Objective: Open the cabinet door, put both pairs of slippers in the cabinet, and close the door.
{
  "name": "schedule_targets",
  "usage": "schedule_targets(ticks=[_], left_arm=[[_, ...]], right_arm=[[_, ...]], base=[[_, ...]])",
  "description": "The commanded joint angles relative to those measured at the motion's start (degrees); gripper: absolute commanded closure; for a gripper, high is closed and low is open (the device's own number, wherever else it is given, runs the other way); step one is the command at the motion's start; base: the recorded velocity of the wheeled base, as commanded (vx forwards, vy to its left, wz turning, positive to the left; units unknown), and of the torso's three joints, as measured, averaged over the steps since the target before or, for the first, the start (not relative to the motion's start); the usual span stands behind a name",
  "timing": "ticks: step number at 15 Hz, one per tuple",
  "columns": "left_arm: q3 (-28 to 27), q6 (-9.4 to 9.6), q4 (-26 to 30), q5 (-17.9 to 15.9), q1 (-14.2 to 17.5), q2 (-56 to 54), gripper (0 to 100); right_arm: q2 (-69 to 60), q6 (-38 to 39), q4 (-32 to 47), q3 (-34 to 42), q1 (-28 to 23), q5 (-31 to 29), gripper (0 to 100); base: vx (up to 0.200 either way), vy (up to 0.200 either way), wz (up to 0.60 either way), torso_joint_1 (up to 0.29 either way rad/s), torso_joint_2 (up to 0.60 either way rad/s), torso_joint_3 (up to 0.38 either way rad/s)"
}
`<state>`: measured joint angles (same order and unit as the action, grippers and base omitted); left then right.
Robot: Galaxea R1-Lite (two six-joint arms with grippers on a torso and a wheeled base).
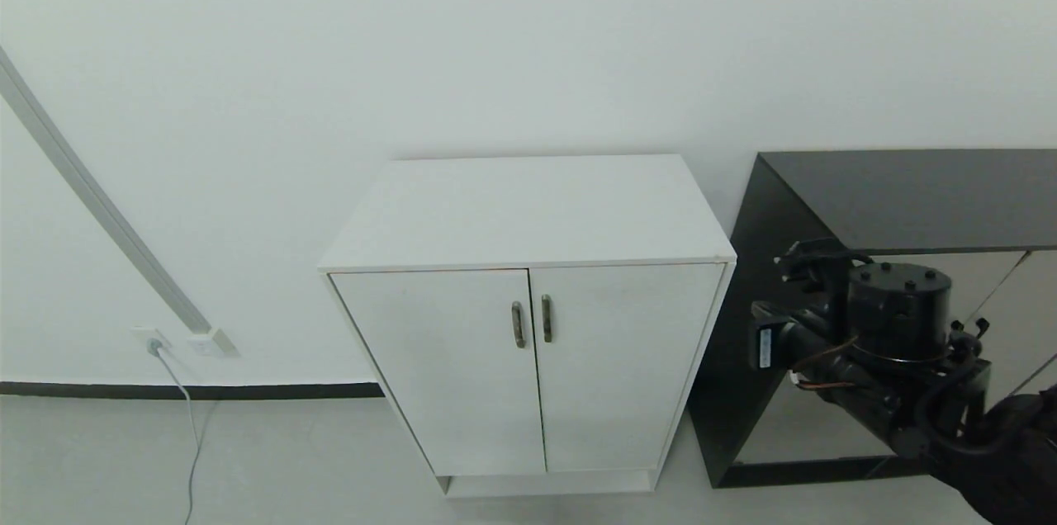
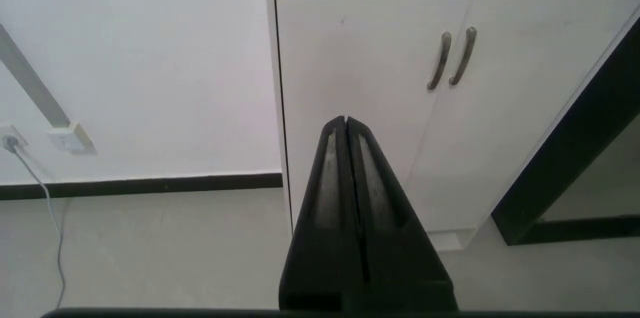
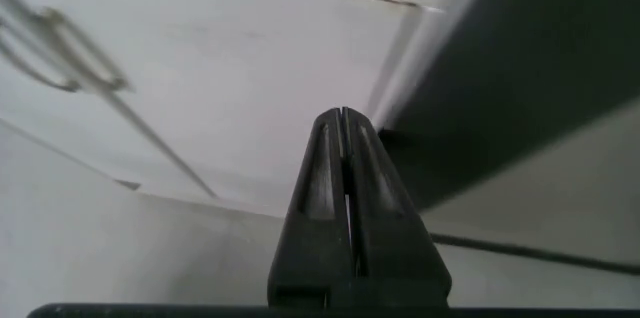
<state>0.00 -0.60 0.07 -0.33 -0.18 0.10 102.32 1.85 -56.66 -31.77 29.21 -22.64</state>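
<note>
At centre of the head view, against the white wall [image 1: 528, 38]: white cabinet [image 1: 528, 211]. Stands on the grey floor [image 1: 289, 467]. Both doors shut, left door [image 1: 446, 368] and right door [image 1: 619, 360] meeting at a thin middle seam. Two dark upright handles, left handle [image 1: 518, 324] and right handle [image 1: 546, 318], just beside each other, one either side of that seam, in the upper half of the doors.

Right of the cabinet, very close: black unit [image 1: 900, 195] with a glossy front. Cannot tell whether touching.

Lower right of the head view: right arm [image 1: 892, 335], in front of the black unit.

Left wrist view: left pincer [image 2: 346, 126] clenched, fingers pressed flat together, pointing toward the left door, well apart from it.

Right wrist view: right pincer [image 3: 342, 116] clenched the same way, aimed at the low corner where cabinet side and black unit meet.

Lower left of the head view: wall socket [image 1: 149, 338] with a grey cable [image 1: 191, 442] hanging to the floor. Pale conduit [image 1: 91, 195] slanting down the wall from the left edge to the socket area. Black skirting strip [image 1: 190, 390] along the wall base.
</note>
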Motion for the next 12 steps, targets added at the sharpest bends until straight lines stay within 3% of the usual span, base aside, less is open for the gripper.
schedule_targets(ticks=[1, 5, 12], left_arm=[[0.0, -0.02, 0.0, 0.0, 0.0, 0.0, 100], [0.0, -0.02, -0.1, 0.1, 0.0, 0.0, 100], [0.0, -0.02, 0.0, 0.0, 0.0, 0.0, 100]], right_arm=[[-5.7, 0.1, -0.5, 6.1, -3.1, -0.1, 100], [-14.2, -0.5, -0.2, 12.0, -7.5, -0.1, 100], [-26.5, -0.6, -0.2, 24.0, -9.9, 0.4, 100]], base=[[0.000, 0.000, 0.00, 0.000, 0.00, 0.000], [0.000, 0.000, 0.00, 0.000, 0.00, 0.000], [0.000, 0.000, 0.00, 0.000, 0.00, 0.000]])
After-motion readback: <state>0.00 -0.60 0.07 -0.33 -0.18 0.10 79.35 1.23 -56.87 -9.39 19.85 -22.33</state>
